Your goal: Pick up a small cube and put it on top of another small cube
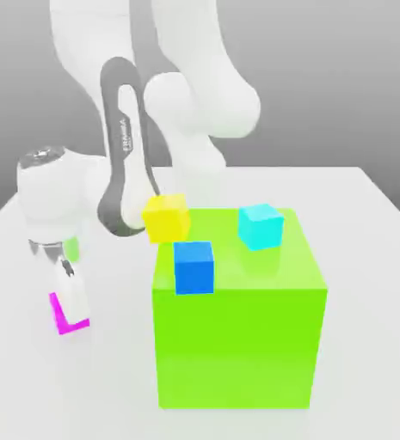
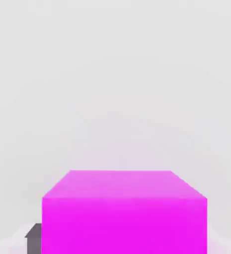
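The small magenta cube (image 1: 63,315) rests on the white table at the exterior view's left, beside the big green block (image 1: 237,344). My gripper (image 1: 70,299) is lowered straight onto it, and its tip covers most of the cube. In the hand view the magenta cube (image 2: 124,213) sits very close, with its top and one side face showing. The deep-blue cube (image 1: 193,266) stands on the green block's top near the front left corner, higher than the magenta cube and to its right in the exterior view.
A yellow cube (image 1: 166,216) and a cyan cube (image 1: 261,226) also stand on the green block, behind the blue one. The arm's links (image 1: 126,155) rise behind the block. The white table (image 1: 366,284) extends to the exterior view's right.
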Controlling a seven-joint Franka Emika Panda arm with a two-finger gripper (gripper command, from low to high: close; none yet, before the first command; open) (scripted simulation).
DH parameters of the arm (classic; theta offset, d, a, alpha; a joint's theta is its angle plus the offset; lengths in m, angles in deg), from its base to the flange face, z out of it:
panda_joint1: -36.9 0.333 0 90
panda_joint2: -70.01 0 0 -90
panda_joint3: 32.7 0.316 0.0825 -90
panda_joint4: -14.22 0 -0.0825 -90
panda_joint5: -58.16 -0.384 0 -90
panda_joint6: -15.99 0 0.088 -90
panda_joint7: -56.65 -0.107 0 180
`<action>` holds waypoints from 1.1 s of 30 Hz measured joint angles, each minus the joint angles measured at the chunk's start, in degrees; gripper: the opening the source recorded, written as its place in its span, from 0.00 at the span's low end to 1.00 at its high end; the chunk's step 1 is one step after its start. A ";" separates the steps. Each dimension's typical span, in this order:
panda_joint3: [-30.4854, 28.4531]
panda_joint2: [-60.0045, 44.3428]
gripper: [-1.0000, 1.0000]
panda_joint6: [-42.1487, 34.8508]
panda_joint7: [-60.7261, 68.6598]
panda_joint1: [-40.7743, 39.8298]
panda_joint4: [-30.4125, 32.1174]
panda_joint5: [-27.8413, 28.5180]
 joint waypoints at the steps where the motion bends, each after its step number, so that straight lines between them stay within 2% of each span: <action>1: -0.89 1.90 0.00 -1.54 -1.27 0.46 0.35 1.69; 5: -2.25 10.04 0.00 -8.16 -5.55 0.07 1.79 7.74; 9: 0.35 15.08 0.00 -16.89 -7.26 3.23 -1.87 9.40; 25: 15.29 30.48 0.00 -55.00 -6.45 19.81 -24.86 3.65; 27: 16.50 31.07 0.00 -56.23 -6.28 21.09 -25.57 3.05; 30: 17.38 28.91 0.00 -50.59 -6.42 21.42 -22.07 2.94; 31: 17.54 28.42 1.00 -49.30 -6.43 21.41 -21.27 2.92; 33: 17.54 28.42 1.00 -49.30 -6.43 21.41 -21.27 2.91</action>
